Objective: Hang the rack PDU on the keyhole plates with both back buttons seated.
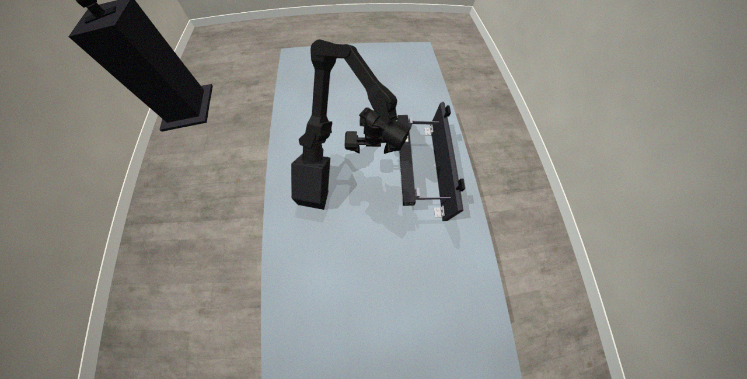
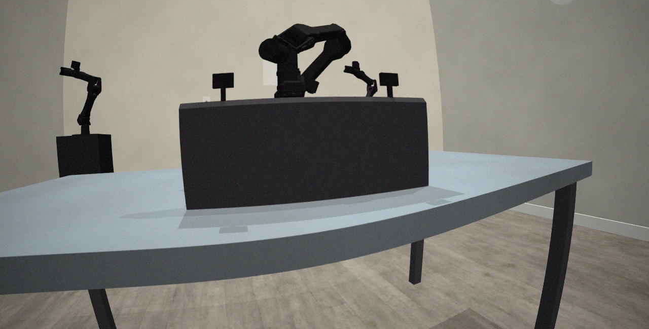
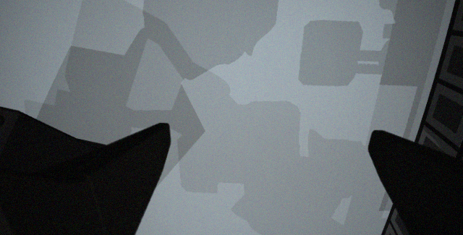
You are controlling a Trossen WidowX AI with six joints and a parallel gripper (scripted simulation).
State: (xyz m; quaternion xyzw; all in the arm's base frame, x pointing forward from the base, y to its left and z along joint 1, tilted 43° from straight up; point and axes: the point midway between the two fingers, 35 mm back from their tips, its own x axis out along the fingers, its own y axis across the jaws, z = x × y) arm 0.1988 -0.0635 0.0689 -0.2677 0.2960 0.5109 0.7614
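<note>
Tool (image 1: 393, 142) spread fully wide, nothing between its fingers, pointing down at the pale blue counter (image 1: 365, 282). Wrist view shows mostly bare counter and overlapping shadows under the tool, with the rack PDU (image 3: 443, 94) cutting in at the right edge, just beside the right finger, not touching as far as can be told. From the top view the rack PDU (image 1: 408, 173) is a long dark bar next to the tool on its far side from the arm's base (image 1: 310, 182), joined by two thin rods to the dark back panel (image 1: 448, 162) beyond it. Small light keyhole plates (image 1: 429, 129) sit near the panel's ends. Seating of buttons in slots: too small to tell. Exterior view only shows the panel's back (image 2: 302, 150) hiding the PDU
</note>
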